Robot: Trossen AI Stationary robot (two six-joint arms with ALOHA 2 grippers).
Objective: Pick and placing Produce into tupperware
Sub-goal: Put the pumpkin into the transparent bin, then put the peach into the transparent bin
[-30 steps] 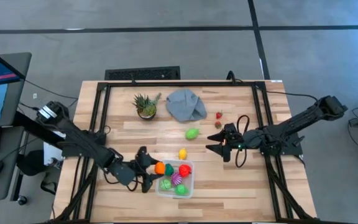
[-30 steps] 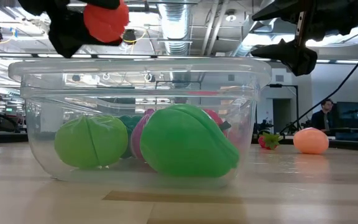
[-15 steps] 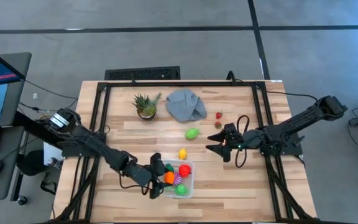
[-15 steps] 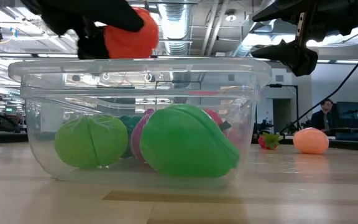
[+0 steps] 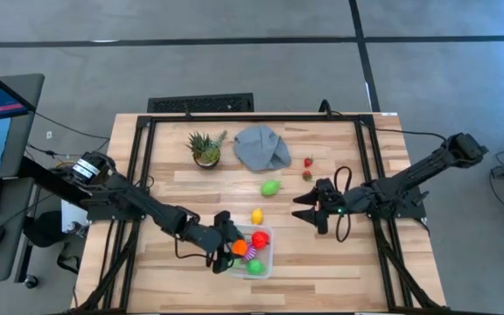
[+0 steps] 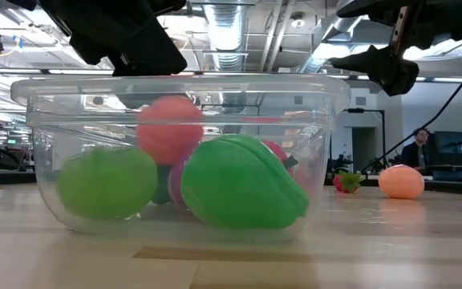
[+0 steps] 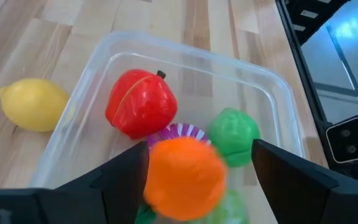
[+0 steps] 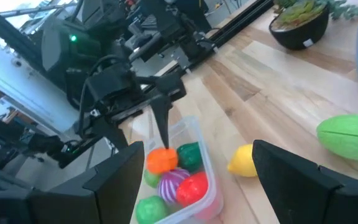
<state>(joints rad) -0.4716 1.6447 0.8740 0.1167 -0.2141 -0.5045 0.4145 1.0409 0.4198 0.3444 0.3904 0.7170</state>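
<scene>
Produce is being dropped into the tupperware (image 5: 250, 251) at lower centre of the high view. The left gripper (image 5: 227, 254) is seen spread over the tub's near end, with the orange fruit (image 7: 184, 178) released between its fingers and falling among the pieces inside. A clean lift straight up is advised, so the rim is not clipped. The right gripper (image 5: 305, 208) is held open at centre right, empty, near the lemon (image 5: 256, 215).
</scene>
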